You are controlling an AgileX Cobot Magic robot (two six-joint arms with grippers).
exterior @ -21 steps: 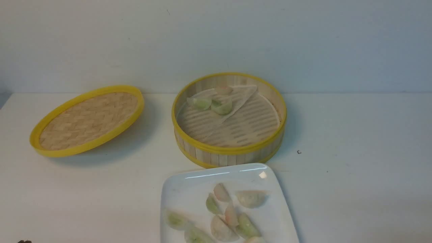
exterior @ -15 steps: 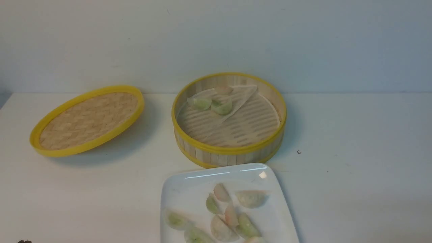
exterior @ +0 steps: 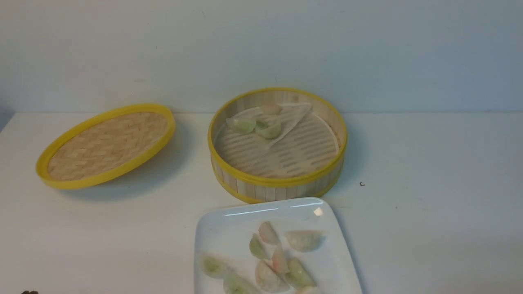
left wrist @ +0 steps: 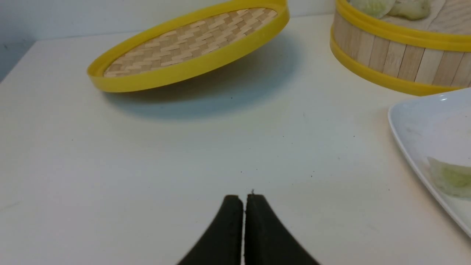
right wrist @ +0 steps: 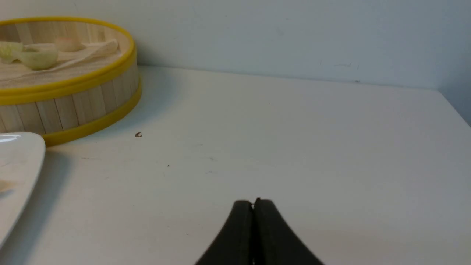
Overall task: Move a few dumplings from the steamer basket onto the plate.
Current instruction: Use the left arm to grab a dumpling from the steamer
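Right of the left hand (left wrist: 243, 198), fingers together and empty, sits the plate (left wrist: 415, 121) holding most dumplings (exterior: 304, 240), set just beside the basket (exterior: 278, 190) for short carries; right hand (right wrist: 253, 204) also closed, empty. Both parked clear, a few dumplings still in the basket.

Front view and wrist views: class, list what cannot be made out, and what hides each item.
1. Plate: the front view's bottom edge cuts off its near side, so the dumplings on it cannot be counted.
2. Steamer basket: the folded liner may cover more; the left wrist view crops it at the picture's edge.
3. Dark speck on the table: too small to identify.
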